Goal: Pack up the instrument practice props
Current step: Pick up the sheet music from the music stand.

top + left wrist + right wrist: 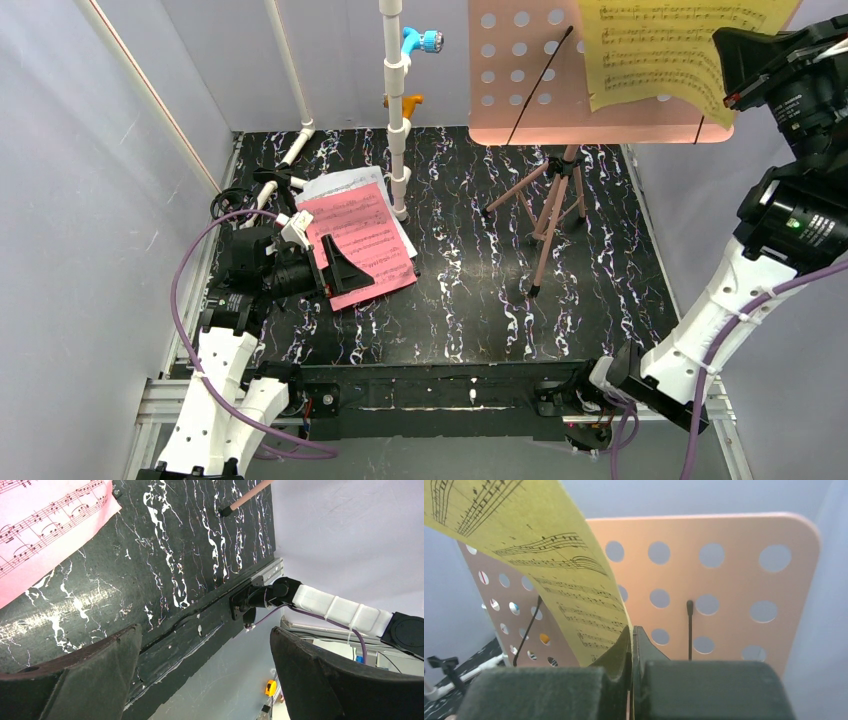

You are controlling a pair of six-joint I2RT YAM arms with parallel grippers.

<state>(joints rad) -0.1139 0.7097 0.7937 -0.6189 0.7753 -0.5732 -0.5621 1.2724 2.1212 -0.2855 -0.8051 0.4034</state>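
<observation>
While its arm stands raised, the right pincer (631, 642) pinches the yellow page (549, 555).

Black marble-patterned tabletop with white veining (470, 300) fills the middle, glossy, catching soft glare. A pale lavender-grey panel wall (90, 200) closes off nine o'clock, with matching panels at twelve and three. A white pipe frame with blue and orange fittings (397, 120) stands upright toward twelve. A silver aluminium rail (145, 398) shows at seven.

Pages (365, 245) lie left on the table (470, 300), music stand (600, 128) right, pipe frame (397, 100) behind.
</observation>
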